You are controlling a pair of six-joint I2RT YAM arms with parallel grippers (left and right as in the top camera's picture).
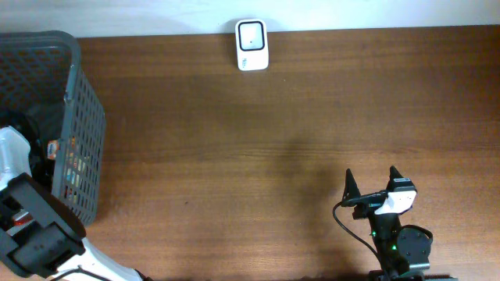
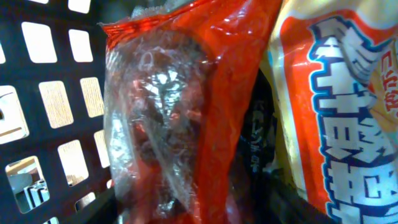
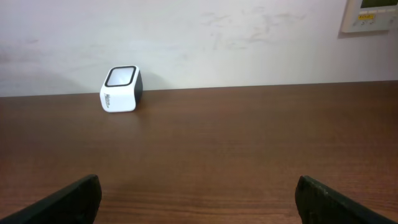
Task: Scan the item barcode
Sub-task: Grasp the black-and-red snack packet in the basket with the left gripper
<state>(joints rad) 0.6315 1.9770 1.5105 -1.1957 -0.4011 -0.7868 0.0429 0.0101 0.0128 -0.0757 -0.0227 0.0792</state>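
**Early stage: item not yet out of the basket**

Your left gripper is down in the basket, with a red bag filling its view between the mesh wall and a yellow pack. You cannot tell whether the fingers are clamped on the bag or loose. No barcode shows. Nothing is at the scanner, well apart at the table's far edge. Your right gripper hangs spread wide, empty. Left to do, as I judge it: grip, lift, carry, present the barcode.

One scanner, one basket, perhaps three packets.
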